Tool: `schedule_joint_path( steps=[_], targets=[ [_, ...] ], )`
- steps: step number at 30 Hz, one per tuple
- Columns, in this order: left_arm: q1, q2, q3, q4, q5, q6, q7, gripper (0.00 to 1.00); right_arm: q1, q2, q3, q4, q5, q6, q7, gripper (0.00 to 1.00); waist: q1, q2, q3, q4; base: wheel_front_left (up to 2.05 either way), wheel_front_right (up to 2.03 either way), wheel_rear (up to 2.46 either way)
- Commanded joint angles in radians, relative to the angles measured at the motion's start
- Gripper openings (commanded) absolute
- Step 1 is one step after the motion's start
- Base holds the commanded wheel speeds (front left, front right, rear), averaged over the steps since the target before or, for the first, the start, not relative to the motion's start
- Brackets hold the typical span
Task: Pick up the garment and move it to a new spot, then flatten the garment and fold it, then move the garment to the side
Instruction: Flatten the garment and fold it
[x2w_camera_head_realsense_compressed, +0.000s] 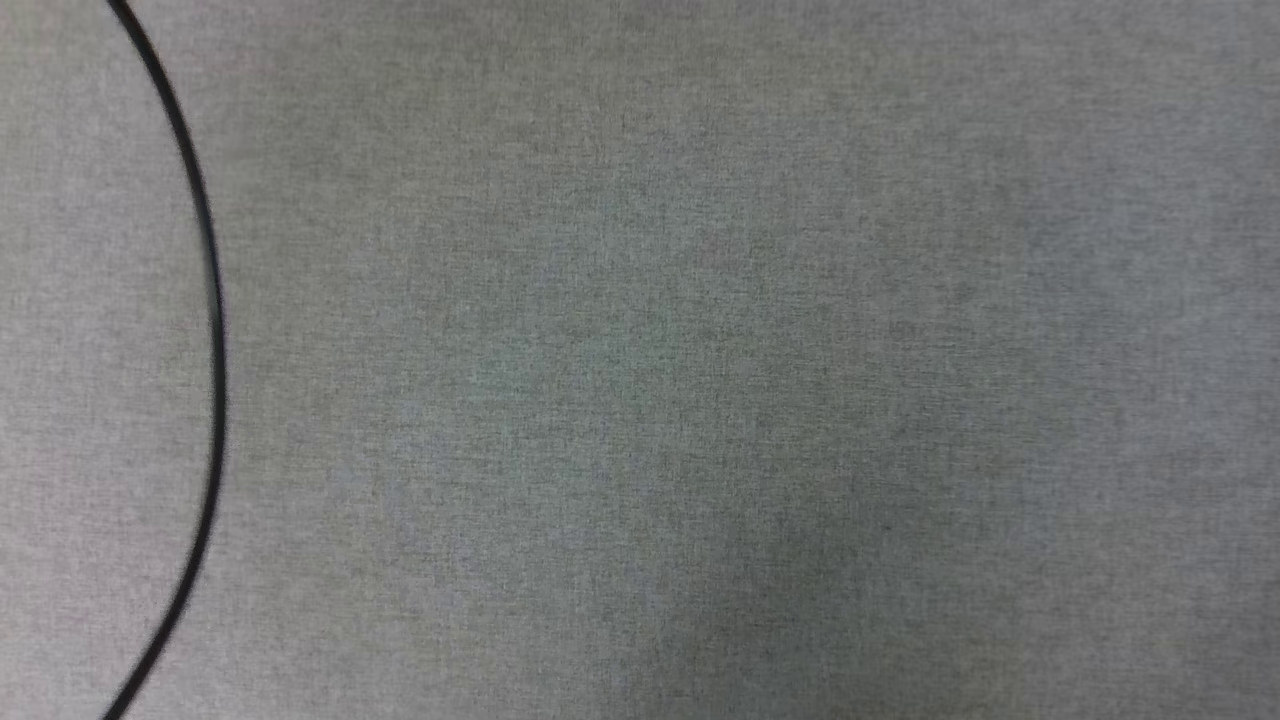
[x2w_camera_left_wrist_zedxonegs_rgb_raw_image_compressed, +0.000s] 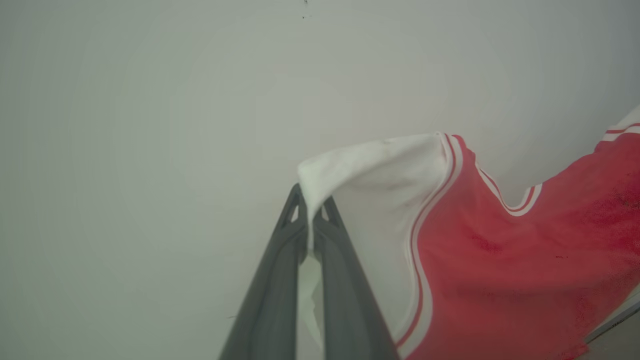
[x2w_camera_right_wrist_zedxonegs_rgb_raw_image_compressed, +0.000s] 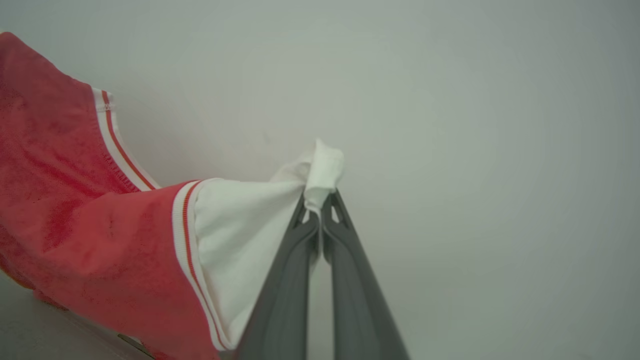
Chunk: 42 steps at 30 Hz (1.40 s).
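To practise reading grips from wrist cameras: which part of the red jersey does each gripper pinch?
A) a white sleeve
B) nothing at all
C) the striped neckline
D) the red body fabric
A: in each wrist view, the left gripper and the right gripper are shut on white sleeve cloth of the garment.

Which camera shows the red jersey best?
The left wrist view: the garment shows red body, striped neckline and a white sleeve. The right wrist view has its other white sleeve and some red body; the head view faces a grey surface.
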Motion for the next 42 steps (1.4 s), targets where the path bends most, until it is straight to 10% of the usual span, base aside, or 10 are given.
schedule_joint_path(
  steps=[1,21,42],
  targets=[
    [0.057,0.003,-0.008,0.008,-0.011,-0.007,-0.017,0.0,0.04,0.019,0.016,0.015,0.026,-0.001,-0.028,0.0,-0.0002,0.0,-0.02,-0.008,0.0,0.0,0.0],
    [0.799,0.083,-0.002,-0.302,-0.122,0.149,-0.086,0.0,0.571,-0.029,0.168,-0.048,0.18,-0.001,-0.172,0.0,-0.0002,0.0,-0.251,0.001,0.0,0.0,0.0],
    [1.484,0.19,-0.021,-0.465,-0.309,0.263,-0.082,0.0,1.291,-0.05,0.071,-0.154,0.204,-0.001,-0.158,0.0,-0.0002,0.0,-0.514,0.005,0.0,0.0,0.0]
  ],
)
